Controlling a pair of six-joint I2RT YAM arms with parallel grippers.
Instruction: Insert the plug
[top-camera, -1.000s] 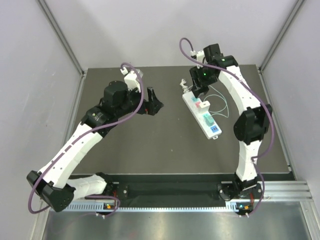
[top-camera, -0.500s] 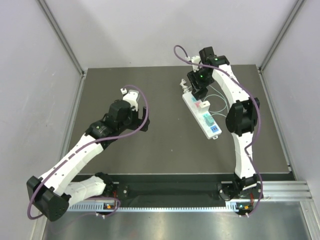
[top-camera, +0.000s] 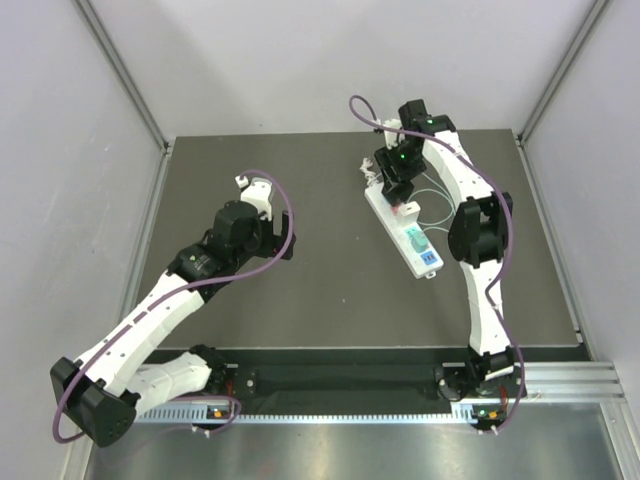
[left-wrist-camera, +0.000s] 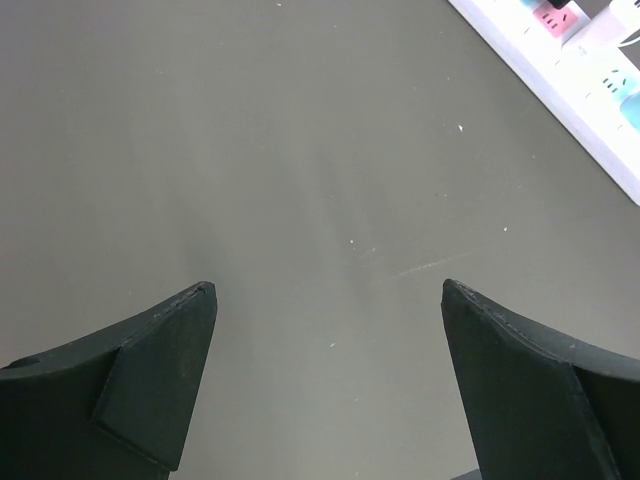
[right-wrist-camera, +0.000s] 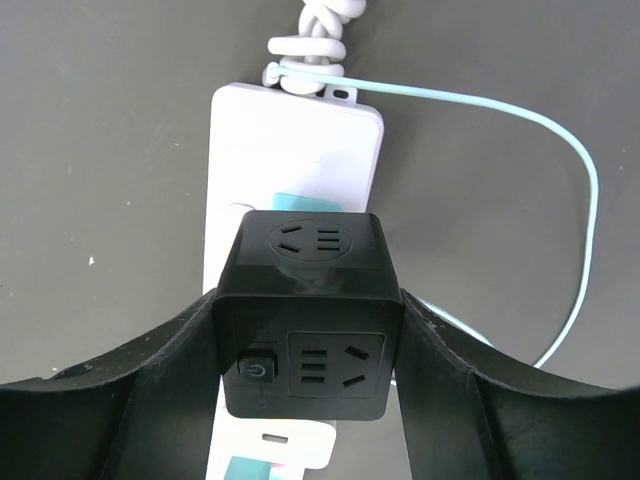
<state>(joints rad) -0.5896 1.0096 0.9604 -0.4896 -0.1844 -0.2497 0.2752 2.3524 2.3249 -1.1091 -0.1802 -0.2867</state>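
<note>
The plug (right-wrist-camera: 310, 320) is a black cube adapter with sockets and a small power button on its faces. My right gripper (right-wrist-camera: 310, 345) is shut on it, one finger pressed to each side. The cube hangs over the white power strip (right-wrist-camera: 295, 150), close to the strip's cord end, and hides the part beneath it. From above, the right gripper (top-camera: 394, 186) stands over the far end of the power strip (top-camera: 408, 232). My left gripper (left-wrist-camera: 328, 300) is open above bare mat, holding nothing; the power strip (left-wrist-camera: 560, 70) shows at its top right.
A thin pale-blue cable (right-wrist-camera: 582, 200) loops right of the strip, and a knotted white cord (right-wrist-camera: 308, 35) leaves its far end. White (top-camera: 410, 211) and teal (top-camera: 419, 239) blocks sit on the strip. Grey walls enclose the dark mat (top-camera: 330, 290).
My left arm has pulled back toward the near left, away from the strip. The right gripper has come down over the strip's far end, still holding the plug.
</note>
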